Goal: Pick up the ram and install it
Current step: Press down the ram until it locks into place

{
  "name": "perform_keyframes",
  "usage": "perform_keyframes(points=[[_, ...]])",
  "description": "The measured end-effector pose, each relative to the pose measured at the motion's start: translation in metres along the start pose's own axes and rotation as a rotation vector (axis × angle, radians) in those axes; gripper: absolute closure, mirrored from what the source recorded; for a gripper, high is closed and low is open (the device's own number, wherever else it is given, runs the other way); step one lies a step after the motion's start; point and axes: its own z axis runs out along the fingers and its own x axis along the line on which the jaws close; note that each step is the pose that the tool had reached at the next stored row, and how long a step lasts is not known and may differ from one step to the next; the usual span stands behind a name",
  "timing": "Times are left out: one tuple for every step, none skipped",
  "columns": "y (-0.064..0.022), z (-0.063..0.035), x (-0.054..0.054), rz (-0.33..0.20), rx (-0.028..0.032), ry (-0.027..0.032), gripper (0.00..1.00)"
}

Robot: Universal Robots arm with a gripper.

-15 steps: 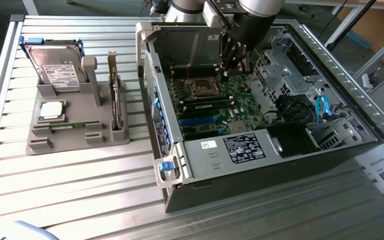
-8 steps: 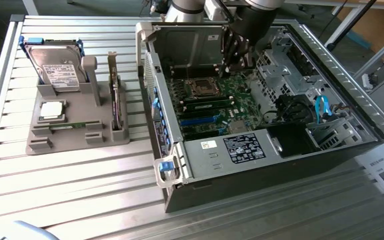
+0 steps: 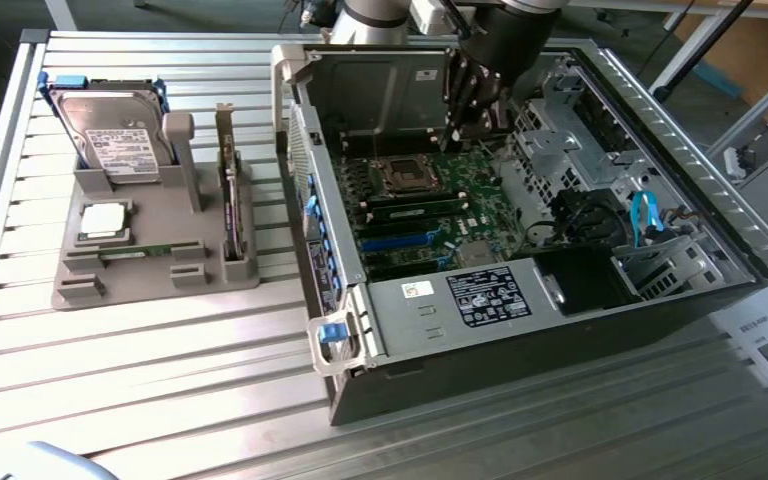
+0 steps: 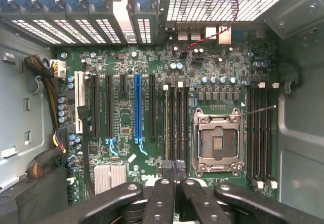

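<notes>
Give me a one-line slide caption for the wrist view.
Shut gripper hovering above the open computer's motherboard, just beside the empty processor socket and memory slots.

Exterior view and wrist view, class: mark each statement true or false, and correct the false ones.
1. The processor socket on the motherboard is empty. True.
2. The hard drive lies inside the computer case. False: it stands in the grey holder beside the case.
3. The pincer is above the motherboard inside the open case. True.
4. The pincer is wide open. False: it is shut.
5. A ram stick lies in the grey holder. True.
</notes>
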Motion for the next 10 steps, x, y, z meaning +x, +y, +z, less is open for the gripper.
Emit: perform_keyframes(points=[[0.0, 0.0, 0.0, 0.0, 0.0, -0.0001, 0.9], [0.0, 0.0, 0.0, 0.0, 0.0, -0.0001, 0.9], [0.0, 0.0, 0.0, 0.0, 0.0, -0.0001, 0.9], [0.0, 0.0, 0.0, 0.0, 0.0, -0.0001, 0.9], [0.0, 0.0, 0.0, 0.0, 0.0, 0.0, 0.9], [0.0, 0.0, 0.0, 0.0, 0.0, -0.0001, 0.9], [0.0, 0.0, 0.0, 0.0, 0.0, 0.0, 0.9], [0.0, 0.0, 0.0, 0.0, 0.0, -0.0001, 0.9], [0.0, 0.0, 0.0, 0.0, 0.0, 0.0, 0.9], [0.0, 0.0, 0.0, 0.0, 0.0, 0.0, 0.9]])
